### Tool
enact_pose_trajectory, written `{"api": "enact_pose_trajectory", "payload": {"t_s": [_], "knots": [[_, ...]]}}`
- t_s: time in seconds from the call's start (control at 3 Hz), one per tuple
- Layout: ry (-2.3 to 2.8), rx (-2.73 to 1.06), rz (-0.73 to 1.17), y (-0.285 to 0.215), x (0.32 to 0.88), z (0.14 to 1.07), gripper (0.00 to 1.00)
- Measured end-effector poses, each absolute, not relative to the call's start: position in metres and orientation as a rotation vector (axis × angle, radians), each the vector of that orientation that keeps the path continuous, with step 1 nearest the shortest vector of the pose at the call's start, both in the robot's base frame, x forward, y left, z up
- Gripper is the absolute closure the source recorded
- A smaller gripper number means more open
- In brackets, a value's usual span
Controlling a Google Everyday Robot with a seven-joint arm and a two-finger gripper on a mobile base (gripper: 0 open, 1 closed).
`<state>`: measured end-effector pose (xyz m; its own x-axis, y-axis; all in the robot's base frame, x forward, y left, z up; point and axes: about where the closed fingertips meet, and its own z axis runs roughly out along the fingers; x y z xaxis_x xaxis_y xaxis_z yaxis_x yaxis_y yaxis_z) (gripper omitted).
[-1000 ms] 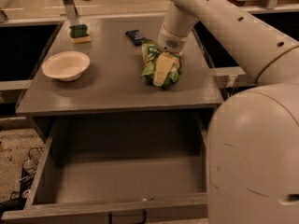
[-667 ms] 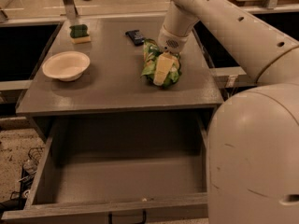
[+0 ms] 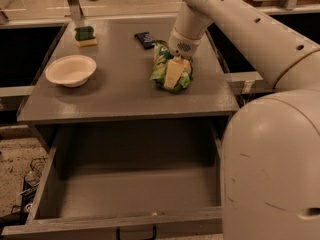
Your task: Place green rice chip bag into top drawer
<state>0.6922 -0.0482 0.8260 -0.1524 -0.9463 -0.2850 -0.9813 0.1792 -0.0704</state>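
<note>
Toward the right side of the grey counter, the green rice chip bag is lying crumpled on the surface. The claw is bearing down on the bag's middle from above, with green foil showing on either side of it. Whether the claw is spread or pinching the bag I cannot tell. The pale arm is reaching in from the upper right, and the robot's rounded body is filling the lower right corner. Just behind the bag, a small dark packet is lying flat. Well to the left, a white bowl is sitting upright, and a green-and-yellow sponge is resting near the back left corner. Below the counter, the top drawer is standing pulled out toward the camera, its grey floor showing and its dark handle peeking in at the bottom edge. The bag is sitting on the counter above it, not in the drawer.
</note>
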Motion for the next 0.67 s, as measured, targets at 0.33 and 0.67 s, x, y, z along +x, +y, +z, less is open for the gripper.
{"api": "enact_pose_trajectory", "payload": {"t_s": [0.33, 0.67], "knots": [[2.193, -1.848, 0.19, -0.0482, 0.6922, 0.8262, 1.0], [2.193, -1.848, 0.19, -0.0482, 0.6922, 0.8305, 1.0]]}}
